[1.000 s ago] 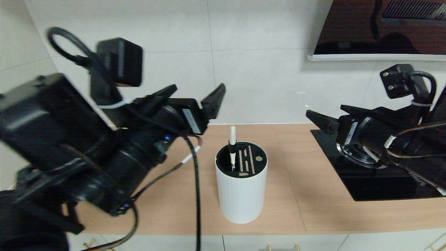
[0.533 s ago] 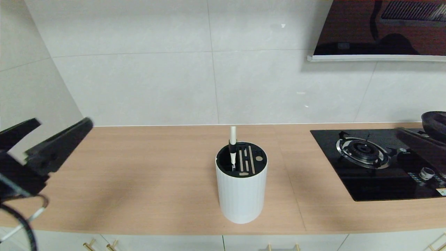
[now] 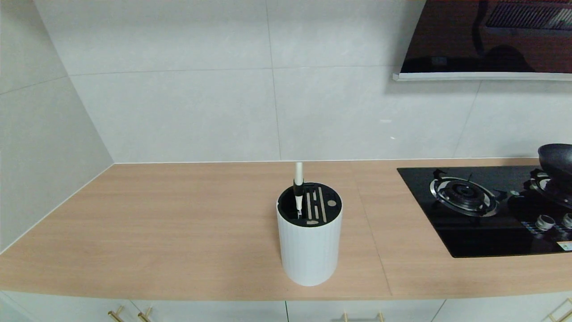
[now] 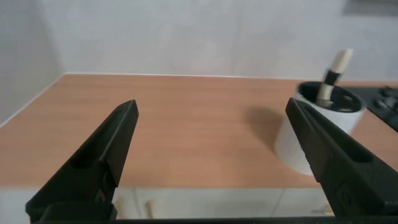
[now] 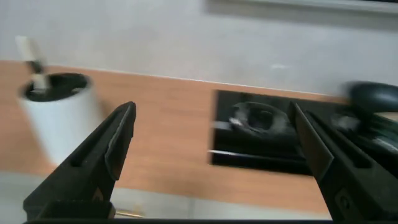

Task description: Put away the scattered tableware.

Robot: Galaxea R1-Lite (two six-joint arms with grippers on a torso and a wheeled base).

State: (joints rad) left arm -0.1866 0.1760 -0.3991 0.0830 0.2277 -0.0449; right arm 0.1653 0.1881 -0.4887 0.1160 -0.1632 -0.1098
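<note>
Left gripper (image 4: 211, 107) held wide open, nothing gripped, before front edge of desk (image 3: 178, 223), to left of white holder (image 3: 309, 243) and well apart from it. White-handled utensil (image 3: 298, 178) stood upright in holder's slotted top. Right gripper (image 5: 212, 111) likewise spread open, to holder's right, well apart. Black hob (image 3: 482, 223) set right of holder, dark pan (image 3: 556, 157) on it.

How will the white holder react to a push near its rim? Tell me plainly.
The white holder stands taller than wide, so a high push would probably tip it, not slide it. Its ribbed wall likely gives grip. Holding one utensil, it is probably light.
</note>
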